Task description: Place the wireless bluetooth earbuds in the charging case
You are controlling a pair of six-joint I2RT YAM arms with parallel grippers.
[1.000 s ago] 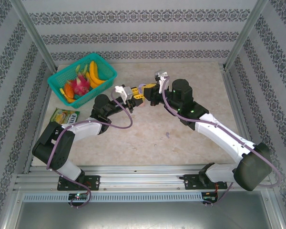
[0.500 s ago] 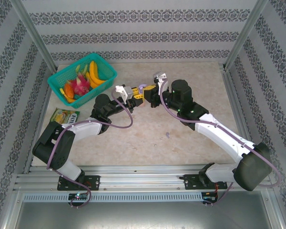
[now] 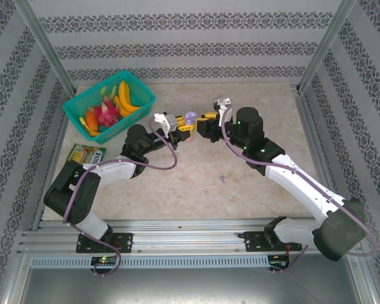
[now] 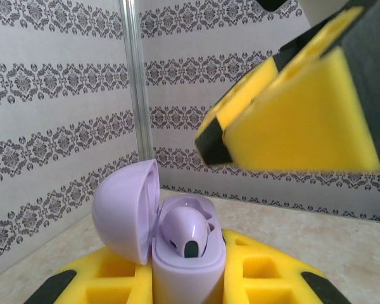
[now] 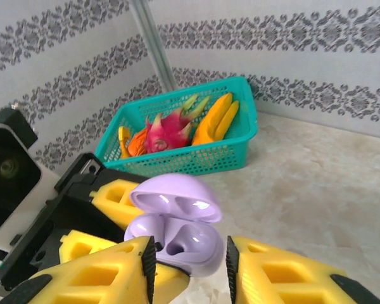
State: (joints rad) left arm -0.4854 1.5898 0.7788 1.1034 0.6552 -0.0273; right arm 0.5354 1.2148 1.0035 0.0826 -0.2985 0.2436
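The lilac charging case (image 4: 189,266) stands upright with its lid (image 4: 123,209) swung open to the left. My left gripper (image 4: 187,288) is shut on its body, with yellow fingers (image 4: 266,272) on either side. One lilac earbud (image 4: 185,231) sits in a well of the case. In the top view the case (image 3: 190,118) is held above the table's middle, my left gripper (image 3: 180,124) beside it. My right gripper (image 3: 205,120) hovers just right of the case, open and holding nothing. In the right wrist view the case (image 5: 190,240) lies beyond the parted jaws of the right gripper (image 5: 190,261). Another lilac earbud (image 3: 222,180) lies on the table.
A teal basket (image 3: 76,107) of toy fruit stands at the back left, also in the right wrist view (image 5: 240,142). A green snack packet (image 3: 85,154) lies by the left edge. Patterned walls and metal posts enclose the table (image 3: 266,107).
My right gripper has opened and pulled back to the right, away from the case. The left gripper keeps the case in the same spot.
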